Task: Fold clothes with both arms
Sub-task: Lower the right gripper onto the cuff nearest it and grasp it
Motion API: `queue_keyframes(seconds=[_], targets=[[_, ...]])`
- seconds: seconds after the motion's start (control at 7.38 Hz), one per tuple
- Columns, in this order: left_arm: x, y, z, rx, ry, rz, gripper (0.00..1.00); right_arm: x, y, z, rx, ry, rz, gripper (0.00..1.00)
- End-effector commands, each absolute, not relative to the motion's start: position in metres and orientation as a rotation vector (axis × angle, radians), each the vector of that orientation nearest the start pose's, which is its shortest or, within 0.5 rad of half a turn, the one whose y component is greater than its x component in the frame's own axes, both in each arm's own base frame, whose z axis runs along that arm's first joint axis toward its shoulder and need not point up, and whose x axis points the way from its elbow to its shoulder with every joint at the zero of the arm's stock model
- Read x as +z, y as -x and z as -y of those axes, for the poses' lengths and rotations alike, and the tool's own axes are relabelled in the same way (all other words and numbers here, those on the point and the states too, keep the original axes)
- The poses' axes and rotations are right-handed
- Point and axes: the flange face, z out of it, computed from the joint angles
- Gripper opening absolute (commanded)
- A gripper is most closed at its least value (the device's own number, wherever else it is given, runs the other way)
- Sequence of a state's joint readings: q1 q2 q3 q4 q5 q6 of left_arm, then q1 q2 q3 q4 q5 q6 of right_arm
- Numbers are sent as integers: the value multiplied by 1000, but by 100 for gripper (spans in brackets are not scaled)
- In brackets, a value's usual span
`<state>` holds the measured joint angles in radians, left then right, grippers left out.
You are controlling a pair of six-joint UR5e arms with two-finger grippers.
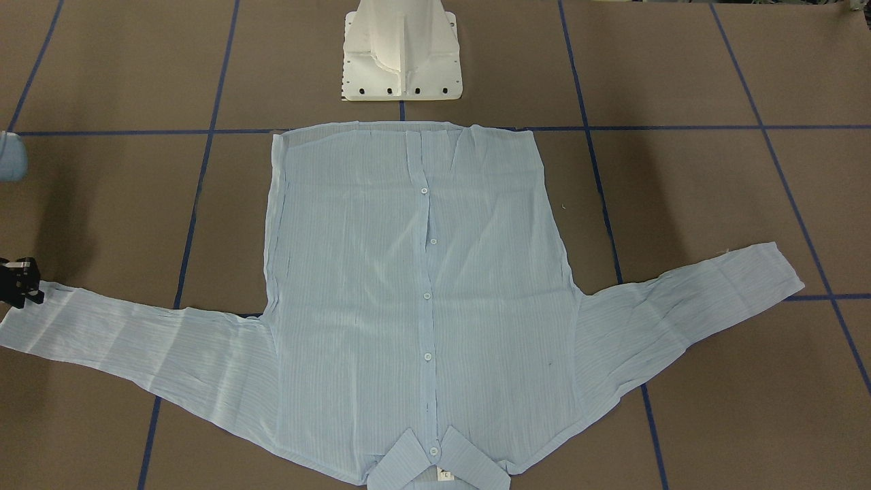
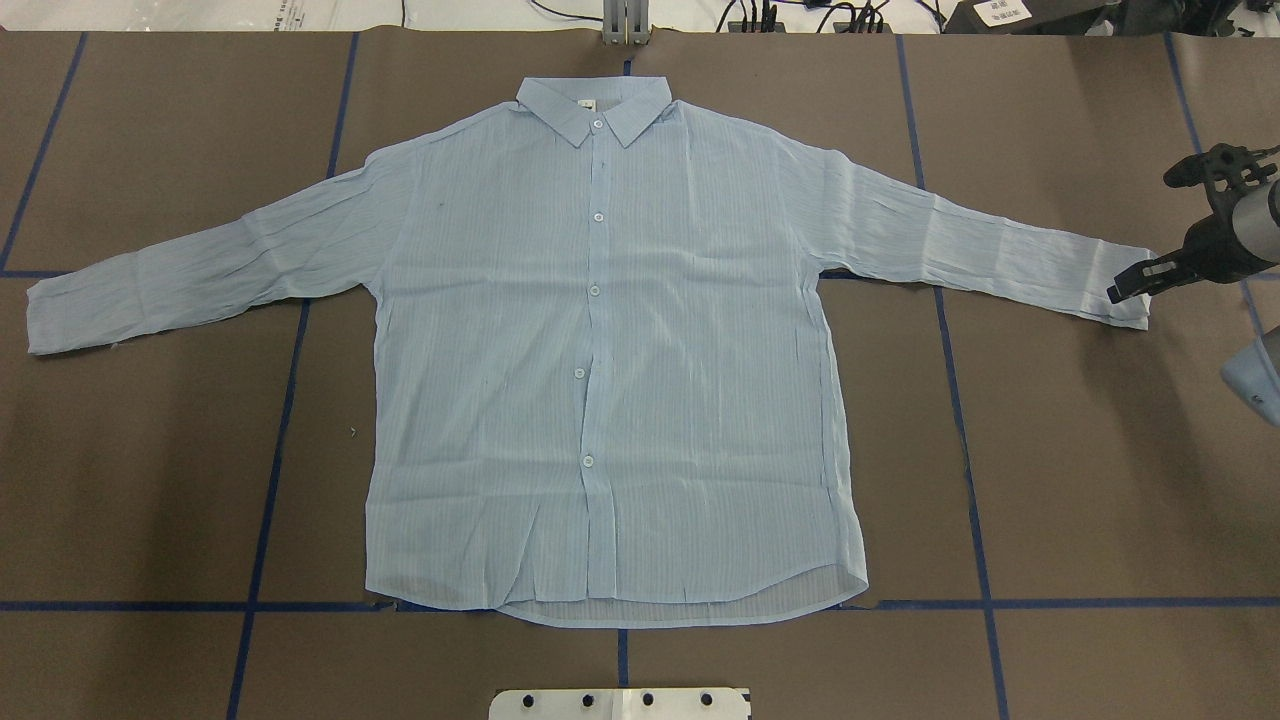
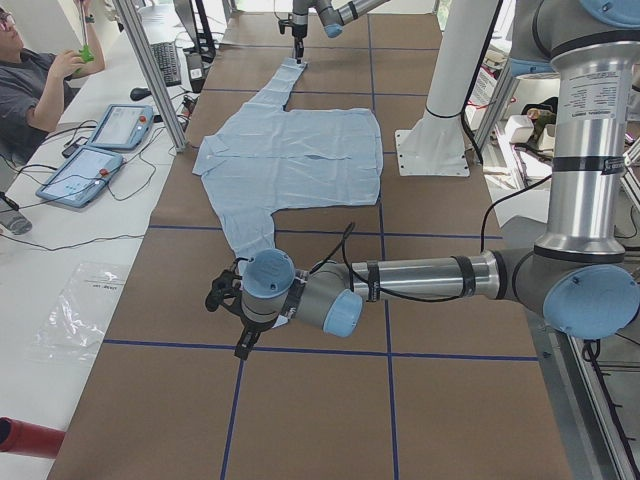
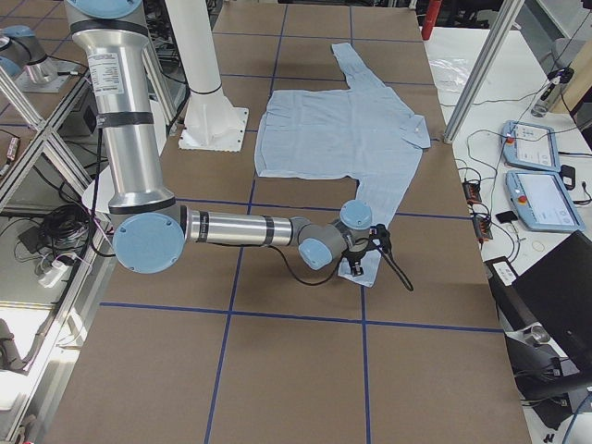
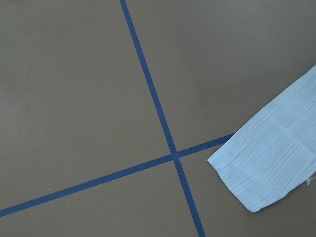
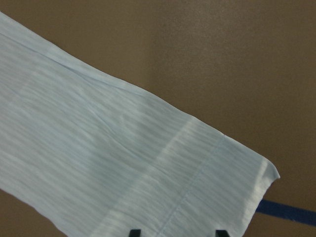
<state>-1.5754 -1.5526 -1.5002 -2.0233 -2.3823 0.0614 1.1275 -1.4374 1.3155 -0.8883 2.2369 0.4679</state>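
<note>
The light blue striped shirt (image 2: 600,350) lies flat and buttoned side up, collar (image 2: 595,105) away from the robot's base, both sleeves spread out. My right gripper (image 2: 1125,288) hangs low over the right sleeve's cuff (image 2: 1120,290). Its fingertips (image 6: 134,232) stand apart in the right wrist view, open, with the cuff (image 6: 207,197) lying under them. The left arm is outside the overhead view. In the exterior left view my left gripper (image 3: 243,345) points down at bare table just beyond the left cuff (image 3: 250,250); I cannot tell its state. The left wrist view shows that cuff (image 5: 266,168) and no fingers.
The white pedestal base (image 1: 401,54) stands behind the shirt's hem. Blue tape lines (image 5: 158,113) grid the brown table. A seated person (image 3: 30,80) and two tablets (image 3: 100,150) are at a side bench, beyond metal frame posts (image 3: 150,70).
</note>
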Motion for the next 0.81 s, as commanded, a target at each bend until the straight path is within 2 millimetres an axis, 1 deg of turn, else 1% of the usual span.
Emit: queue_keyframes(seconds=[0.0,0.41,0.54,0.68], targets=[[650,63,500,195,-370,-792,100,648,180,547,-160,-193,815,73],[648,63,500,189,-369,-793,100,666,180,545,-151,-161,802,71],[648,63,501,190,-371,-795,100,668,181,544,-152,-158,801,70],[648,63,501,189,-371,-793,100,668,181,543,-151,-154,803,51]])
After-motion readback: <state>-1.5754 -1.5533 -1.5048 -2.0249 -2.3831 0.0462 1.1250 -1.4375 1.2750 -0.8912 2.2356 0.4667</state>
